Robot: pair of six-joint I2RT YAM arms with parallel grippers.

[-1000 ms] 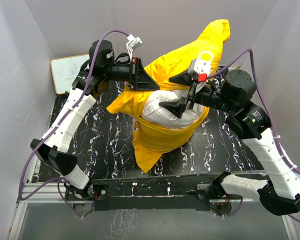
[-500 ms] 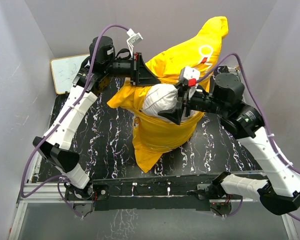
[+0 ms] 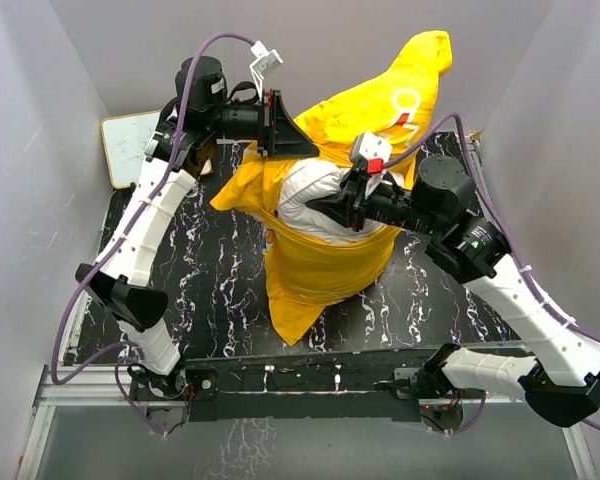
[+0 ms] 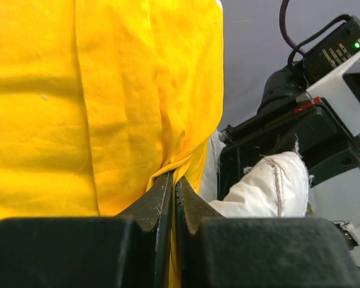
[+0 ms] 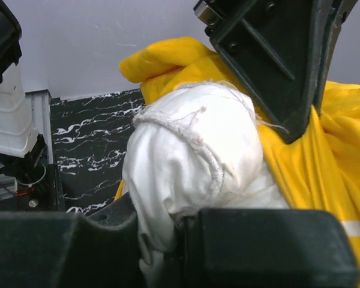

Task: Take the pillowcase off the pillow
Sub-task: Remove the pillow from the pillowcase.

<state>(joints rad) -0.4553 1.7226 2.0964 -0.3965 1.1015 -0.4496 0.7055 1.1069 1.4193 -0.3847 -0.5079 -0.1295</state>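
Note:
The yellow pillowcase [image 3: 330, 260] hangs bunched over the table, its far end raised to the back wall. My left gripper [image 3: 283, 126] is shut on a fold of its open edge, which shows pinched between the jaws in the left wrist view [image 4: 173, 180]. The white pillow [image 3: 302, 185] bulges out of that opening. My right gripper [image 3: 322, 208] is shut on a puckered corner of the pillow [image 5: 192, 150], with white cloth squeezed between its fingers [image 5: 168, 225]. The two grippers stand close together, the left gripper [image 5: 276, 60] just above the pillow corner.
A black marbled table top [image 3: 200, 280] lies under the bundle. A small white board [image 3: 135, 145] leans in the back left corner. Grey walls close in on three sides. The right arm's wrist [image 4: 300, 120] fills the right of the left wrist view.
My right gripper has moved left onto the exposed pillow corner and closed on it from wide open. The left arm has shifted slightly, still holding the pillowcase.

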